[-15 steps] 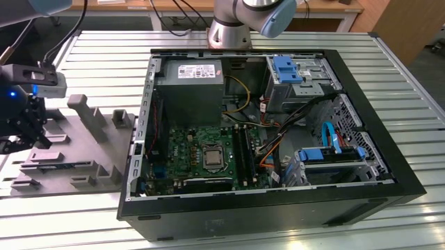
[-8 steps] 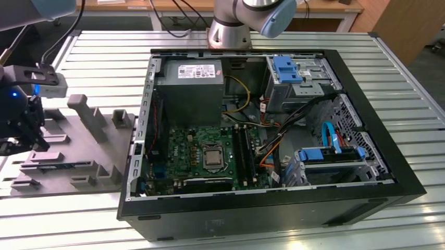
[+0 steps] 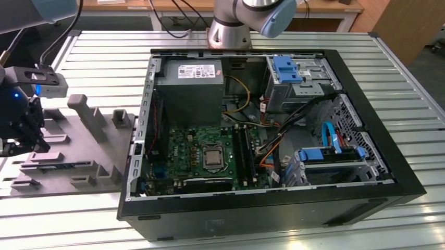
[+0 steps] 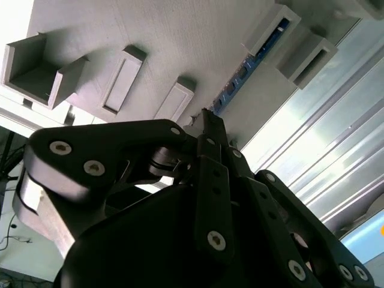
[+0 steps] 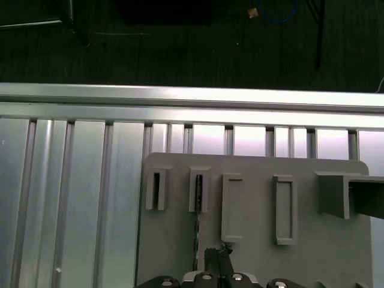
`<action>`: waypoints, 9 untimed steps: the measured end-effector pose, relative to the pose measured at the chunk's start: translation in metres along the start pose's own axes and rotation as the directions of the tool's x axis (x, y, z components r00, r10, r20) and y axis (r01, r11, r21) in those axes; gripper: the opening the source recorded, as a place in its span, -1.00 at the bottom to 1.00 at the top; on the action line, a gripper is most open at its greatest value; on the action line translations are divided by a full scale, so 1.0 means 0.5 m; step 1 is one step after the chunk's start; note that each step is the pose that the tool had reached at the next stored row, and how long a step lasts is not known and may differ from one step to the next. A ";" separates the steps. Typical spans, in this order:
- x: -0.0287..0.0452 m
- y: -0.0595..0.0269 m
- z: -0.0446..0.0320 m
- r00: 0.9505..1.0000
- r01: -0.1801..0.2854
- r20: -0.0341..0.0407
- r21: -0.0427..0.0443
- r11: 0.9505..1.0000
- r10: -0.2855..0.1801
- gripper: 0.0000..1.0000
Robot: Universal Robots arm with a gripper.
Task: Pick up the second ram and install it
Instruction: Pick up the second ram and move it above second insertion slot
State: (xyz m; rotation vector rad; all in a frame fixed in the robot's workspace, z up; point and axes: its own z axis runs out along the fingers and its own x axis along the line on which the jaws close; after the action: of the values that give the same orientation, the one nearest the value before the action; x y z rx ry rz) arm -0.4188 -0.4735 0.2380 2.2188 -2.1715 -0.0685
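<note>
At the exterior view's left the jaws hover above the grey holder (image 3: 90, 151), where the second ram (image 3: 61, 165) sits on edge. In both wrist views the jaws are pressed together, empty, just beside the second ram (image 5: 197, 225).

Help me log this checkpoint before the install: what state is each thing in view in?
gripper: jaws shut, holding nothing, close over the gray tray.
second ram: standing on edge in its tray holders, not picked up.
gray tray: flat on the table beside the case.
computer case: lying on its side, open, motherboard exposed.
</note>
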 end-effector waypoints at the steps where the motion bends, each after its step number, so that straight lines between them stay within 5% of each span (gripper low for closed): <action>1: 0.000 0.000 0.000 1.000 0.000 0.000 0.000 1.000 0.000 -0.79; 9: 0.023 0.001 0.008 1.000 0.000 0.000 0.000 1.000 0.000 -0.79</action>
State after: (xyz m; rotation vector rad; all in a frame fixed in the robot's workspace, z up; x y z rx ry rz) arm -0.4193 -0.4849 0.2339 2.2192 -2.1714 -0.0685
